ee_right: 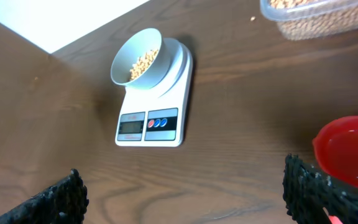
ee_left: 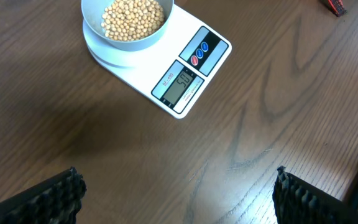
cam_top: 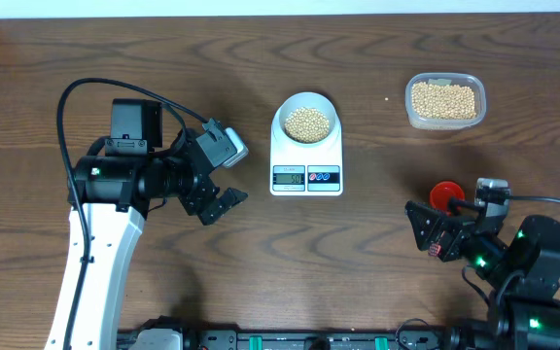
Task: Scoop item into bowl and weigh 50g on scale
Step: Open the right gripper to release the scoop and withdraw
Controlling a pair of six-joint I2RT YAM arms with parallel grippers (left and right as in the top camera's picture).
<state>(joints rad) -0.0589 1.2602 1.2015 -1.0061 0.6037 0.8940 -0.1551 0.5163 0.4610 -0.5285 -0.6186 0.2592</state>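
left fingers (ee_left: 61,199) and right fingers (ee_right: 55,202) both spread wide, holding nothing. The beans (ee_left: 132,17) sit in the bowl (ee_left: 129,45) on the scale (ee_left: 182,34), well ahead of the left fingers. Loose and rolly I'd guess, and the bowl looks rigid and slick, so pinch its rim

Before me the white scale (cam_top: 290,157) lay flat on the counter (cam_top: 377,243); the white bowl (cam_top: 282,111) sat upright on it, holding tan beans (cam_top: 306,123).
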